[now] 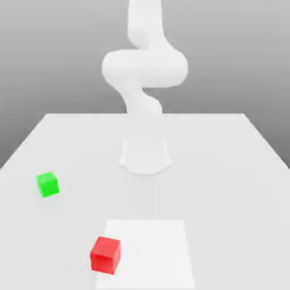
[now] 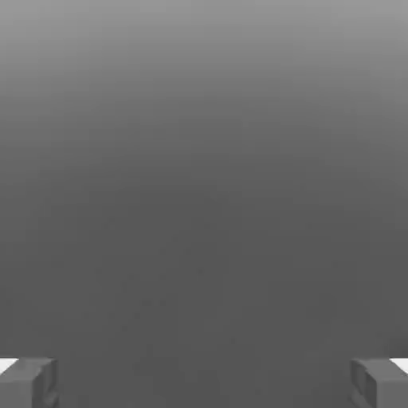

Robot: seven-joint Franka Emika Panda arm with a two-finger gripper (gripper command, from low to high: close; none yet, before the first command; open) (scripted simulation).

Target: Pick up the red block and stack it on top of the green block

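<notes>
The red block point(image 1: 105, 255) is a small red cube near the front of the table, on the edge of a lighter white patch point(image 1: 153, 249). The green block point(image 1: 47, 184) is a same-sized green cube, farther back and toward the exterior view's left, apart from the red one. In the hand view my gripper point(image 2: 204, 384) is open, its two grey fingertips point(image 2: 29, 382) standing far apart with nothing between them and only a plain grey background beyond.
The white arm point(image 1: 144, 68) rises from its round base point(image 1: 145, 156) at the middle of the pale table point(image 1: 226, 170). The table's back edge runs behind the base.
</notes>
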